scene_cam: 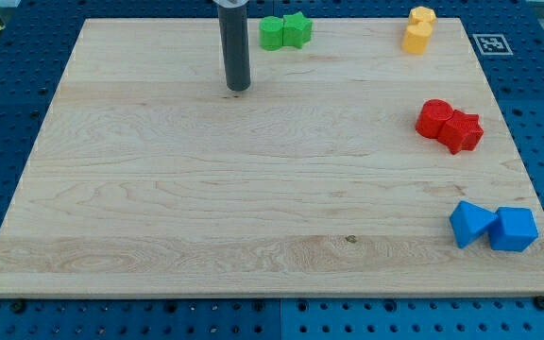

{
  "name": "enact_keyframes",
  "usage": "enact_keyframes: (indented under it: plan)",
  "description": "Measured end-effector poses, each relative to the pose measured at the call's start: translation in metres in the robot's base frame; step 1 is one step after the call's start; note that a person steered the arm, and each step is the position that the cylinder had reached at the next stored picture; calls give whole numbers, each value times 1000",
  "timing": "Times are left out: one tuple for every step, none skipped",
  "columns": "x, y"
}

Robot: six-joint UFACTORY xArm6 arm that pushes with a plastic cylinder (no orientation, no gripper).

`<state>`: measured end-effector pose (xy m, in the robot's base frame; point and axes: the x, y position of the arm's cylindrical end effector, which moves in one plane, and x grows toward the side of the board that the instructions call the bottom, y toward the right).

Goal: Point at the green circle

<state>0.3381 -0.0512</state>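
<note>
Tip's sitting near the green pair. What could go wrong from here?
1. The green circle touches the green star at the view's top; my tip sits below-left of them, so overshooting could shove both.
2. The pair lies close to the board's top edge; a push upward might slide a block off.
3. Same colour, touching: stopping too far to the view's right would likely point at the star instead.

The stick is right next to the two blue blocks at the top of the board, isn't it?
Not quite. The camera view shows the two blocks near my tip are green: a green circle and a green star. The blue blocks sit at the view's bottom right.
</note>
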Motion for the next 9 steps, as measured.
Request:
enact_keyframes:
  plan:
    - [0,0]
    - [0,0]
    - [0,0]
    - [0,2]
    - [0,4]
    - [1,8]
    - [8,13]
    - [16,18]
    - [30,26]
